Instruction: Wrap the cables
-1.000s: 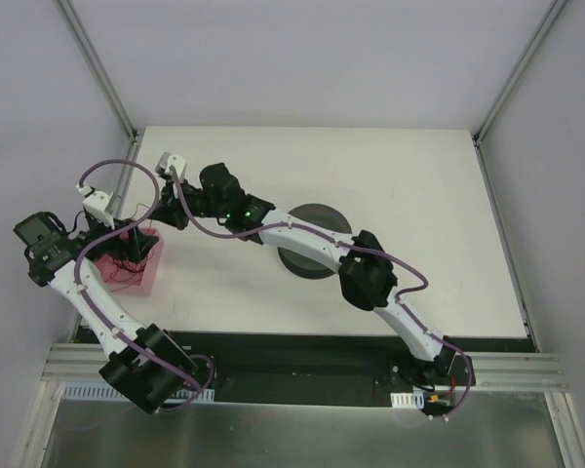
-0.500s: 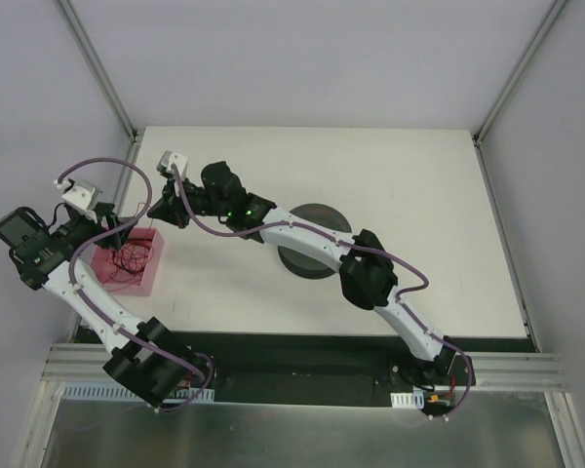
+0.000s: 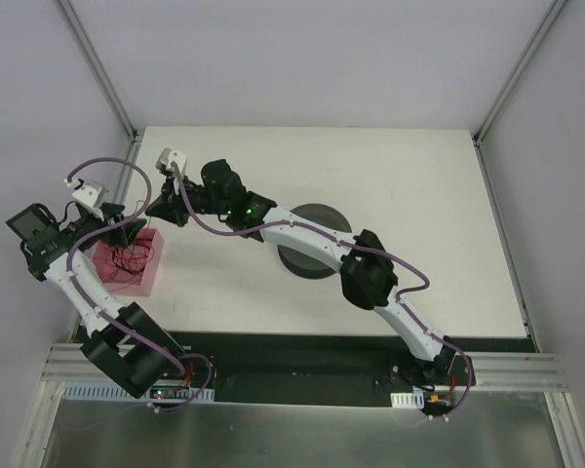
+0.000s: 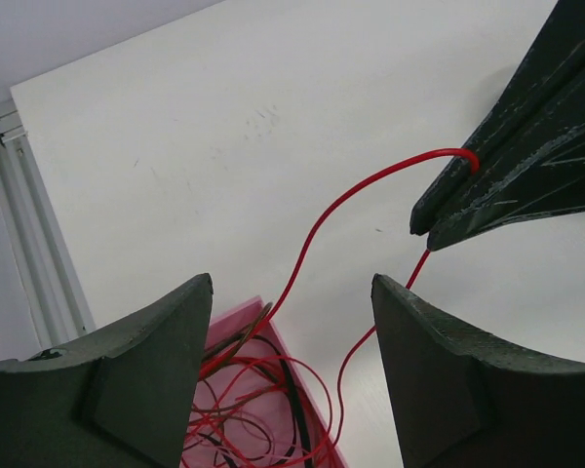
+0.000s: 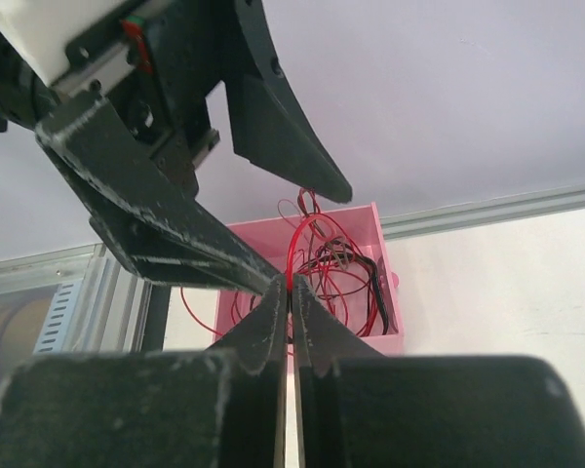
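Overhead, the pink box (image 3: 107,278) sits at the 9 o'clock edge of the white tabletop (image 3: 390,175). The cables (image 3: 132,261) lie in it as a loose red tangle. The left end effector (image 3: 127,229) hangs over the box's 12 o'clock rim. The right end effector (image 3: 158,210) is just beside it, toward 1 o'clock from the box. A dark round disc (image 3: 302,263) lies on the tabletop toward 3 o'clock from the box, partly under the right arm.

In the left wrist view, the left end effector (image 4: 292,292) has its two dark fingers (image 4: 156,380) spread apart with nothing pinched between them. Beyond them, one strand of the cables (image 4: 317,224) rises from the pink box (image 4: 236,324) at 6 o'clock. It arcs up to 2 o'clock, where it loops over the tip of the right end effector (image 4: 468,185) and drops back toward the box.

In the right wrist view, the right end effector (image 5: 291,292) has its fingers pressed together, clamped on a strand of the cables (image 5: 294,244). That strand runs straight up from the tips. Behind it the pink box (image 5: 366,219) holds the rest of the tangle. The left end effector's spread fingers (image 5: 283,127) reach in from 11 o'clock above the box.
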Motion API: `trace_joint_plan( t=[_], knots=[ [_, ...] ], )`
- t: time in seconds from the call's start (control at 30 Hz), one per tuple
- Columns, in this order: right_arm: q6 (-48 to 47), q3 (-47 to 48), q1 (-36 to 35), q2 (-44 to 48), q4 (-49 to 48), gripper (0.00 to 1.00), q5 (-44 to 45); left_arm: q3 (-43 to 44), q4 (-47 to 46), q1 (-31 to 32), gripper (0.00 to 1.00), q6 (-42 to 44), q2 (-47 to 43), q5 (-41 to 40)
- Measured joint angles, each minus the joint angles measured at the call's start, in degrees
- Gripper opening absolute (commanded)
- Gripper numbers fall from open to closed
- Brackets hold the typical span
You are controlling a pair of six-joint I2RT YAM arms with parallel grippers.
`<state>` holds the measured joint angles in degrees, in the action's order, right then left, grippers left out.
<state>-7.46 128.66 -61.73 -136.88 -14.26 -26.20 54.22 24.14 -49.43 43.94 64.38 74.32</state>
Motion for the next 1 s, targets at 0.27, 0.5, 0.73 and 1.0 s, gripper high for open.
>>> trace_joint_plan(
  t=[0.27, 0.5, 0.73, 1.0],
  knots=[
    [0.0, 0.3, 0.0, 0.0, 0.0, 0.00, -0.4, -0.4, -1.3, 2.8, 0.53, 1.1, 4.0, -3.8],
    [0.0, 0.8, 0.0, 0.0, 0.3, 0.00, -1.1, -0.4, -4.1, 3.4, 0.25, 1.2, 7.5, -8.3],
    [0.5, 3.1, 0.4, 0.0, 0.3, 0.00, -1.0, -2.4, -5.0, 3.1, 0.22, 3.5, 7.8, -13.5],
    [1.0, 3.3, 1.6, 0.1, 0.1, 0.00, -0.8, -2.6, -4.1, -1.1, 0.23, 7.0, 12.1, -17.9]
  ],
)
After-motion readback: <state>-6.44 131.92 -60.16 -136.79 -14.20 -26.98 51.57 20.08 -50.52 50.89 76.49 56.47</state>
